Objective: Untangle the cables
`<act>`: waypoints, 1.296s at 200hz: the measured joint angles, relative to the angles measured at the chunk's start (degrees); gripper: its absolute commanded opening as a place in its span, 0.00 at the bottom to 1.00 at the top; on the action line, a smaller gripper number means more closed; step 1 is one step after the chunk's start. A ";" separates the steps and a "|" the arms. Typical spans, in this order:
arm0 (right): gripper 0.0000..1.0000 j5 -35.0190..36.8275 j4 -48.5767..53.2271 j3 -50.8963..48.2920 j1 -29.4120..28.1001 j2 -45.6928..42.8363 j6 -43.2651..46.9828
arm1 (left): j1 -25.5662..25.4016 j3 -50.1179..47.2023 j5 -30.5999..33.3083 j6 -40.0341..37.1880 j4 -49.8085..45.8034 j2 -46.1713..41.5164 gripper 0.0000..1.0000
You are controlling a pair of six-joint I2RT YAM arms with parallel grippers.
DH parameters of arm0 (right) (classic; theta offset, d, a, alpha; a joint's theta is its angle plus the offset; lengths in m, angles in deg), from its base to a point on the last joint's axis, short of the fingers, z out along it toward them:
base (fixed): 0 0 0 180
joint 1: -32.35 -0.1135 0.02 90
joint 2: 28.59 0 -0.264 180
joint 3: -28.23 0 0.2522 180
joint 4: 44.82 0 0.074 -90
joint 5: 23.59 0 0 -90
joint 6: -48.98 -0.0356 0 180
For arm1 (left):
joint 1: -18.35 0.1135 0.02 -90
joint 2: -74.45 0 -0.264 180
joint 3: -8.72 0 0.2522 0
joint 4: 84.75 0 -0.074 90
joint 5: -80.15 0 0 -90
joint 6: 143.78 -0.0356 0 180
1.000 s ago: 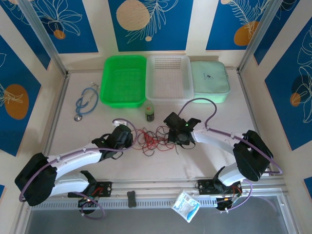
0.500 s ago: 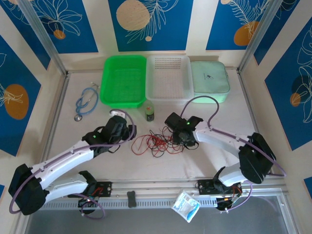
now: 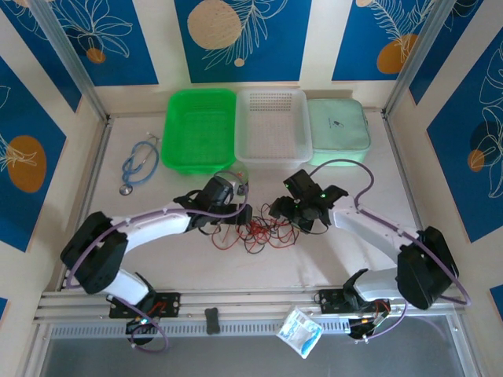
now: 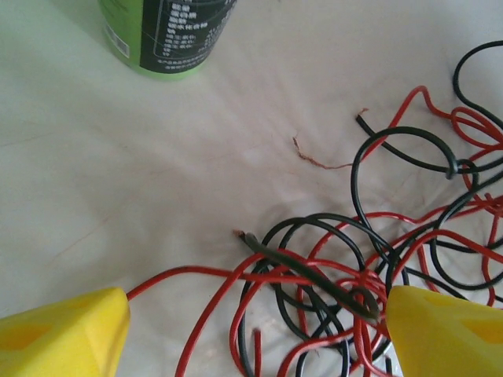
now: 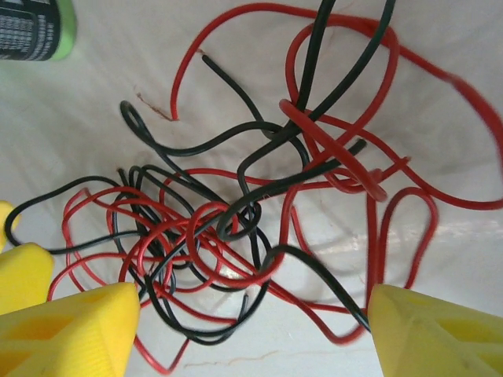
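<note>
On white table: tangled red and black cables, green bottle, blue stethoscope, green basket, white basket, mint case.

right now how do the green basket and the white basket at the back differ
The green basket is bright green, the white basket pale white. The green basket sits left, the white basket between it and the mint case. The green basket's front edge comes further forward than the white basket's. Both are rectangular, slotted, side by side.
</note>
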 measured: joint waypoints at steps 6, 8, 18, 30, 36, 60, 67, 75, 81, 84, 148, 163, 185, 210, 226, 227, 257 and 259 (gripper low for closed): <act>0.77 -0.11 -0.57 0.00 0.00 1.29 -0.26 | 0.00 0.09 -0.15 0.28 0.57 0.85 0.85; 0.77 -0.15 -0.72 0.00 0.00 1.55 -0.37 | 0.00 0.13 -0.17 0.48 0.94 1.11 0.85; 0.77 -0.26 -1.60 0.00 -0.04 3.63 -0.87 | 0.00 0.28 -0.24 1.07 2.03 2.43 0.85; 0.76 -0.35 -2.71 0.00 -0.13 5.84 -1.51 | 0.00 0.42 -0.39 1.77 3.19 3.58 0.84; 0.74 -0.42 -3.23 -0.02 -0.17 6.75 -1.84 | 0.00 0.44 -0.39 2.03 3.80 4.09 0.82; 0.63 -0.42 -5.33 -0.17 -0.37 9.68 -2.80 | -0.09 0.44 -0.96 3.43 5.97 6.51 0.66; 0.57 -0.37 -5.84 -0.33 -0.50 10.10 -3.06 | -0.13 0.35 -1.42 3.61 6.47 7.08 0.57; 0.49 -0.28 -6.16 -0.50 -0.57 10.36 -3.32 | -0.15 0.11 -1.88 3.87 7.06 7.58 0.46; 0.43 -0.15 -6.29 -0.70 -0.63 10.45 -3.34 | -0.17 -0.13 -2.03 4.28 7.45 7.80 0.38; 0.39 -0.15 -6.34 -0.76 -0.63 10.45 -2.93 | -0.20 -0.26 -2.12 4.76 7.58 7.85 0.33; 0.00 2.34 -7.06 -4.85 1.77 4.26 -0.39 | -0.24 -2.43 2.80 3.04 1.42 -0.59 0.00; 0.00 1.60 -9.05 -6.64 2.86 0.48 0.70 | -0.46 -2.27 4.94 1.77 -1.27 -6.19 0.00; 0.00 -1.81 -15.21 -9.75 4.09 -5.27 3.19 | -0.48 -1.38 8.87 -0.17 -5.77 -14.16 0.00; 0.00 -6.78 -23.26 -13.29 4.81 -10.19 5.95 | -0.50 -1.14 11.76 -2.97 -9.46 -21.55 0.05; 0.00 -8.83 -27.34 -15.04 4.83 -12.24 7.26 | -0.52 -1.81 12.46 -4.57 -10.27 -25.86 0.10; 0.00 -8.85 -27.65 -15.15 4.83 -12.35 7.34 | -0.52 -1.86 12.50 -4.55 -10.25 -26.05 0.10; 0.00 -9.14 -30.67 -17.81 5.09 -12.83 8.24 | -0.35 -6.49 15.30 -4.94 -11.34 -29.53 0.11; 0.00 -9.14 -30.73 -18.10 5.11 -12.70 8.24 | -0.35 -6.97 15.34 -4.92 -11.37 -29.44 0.11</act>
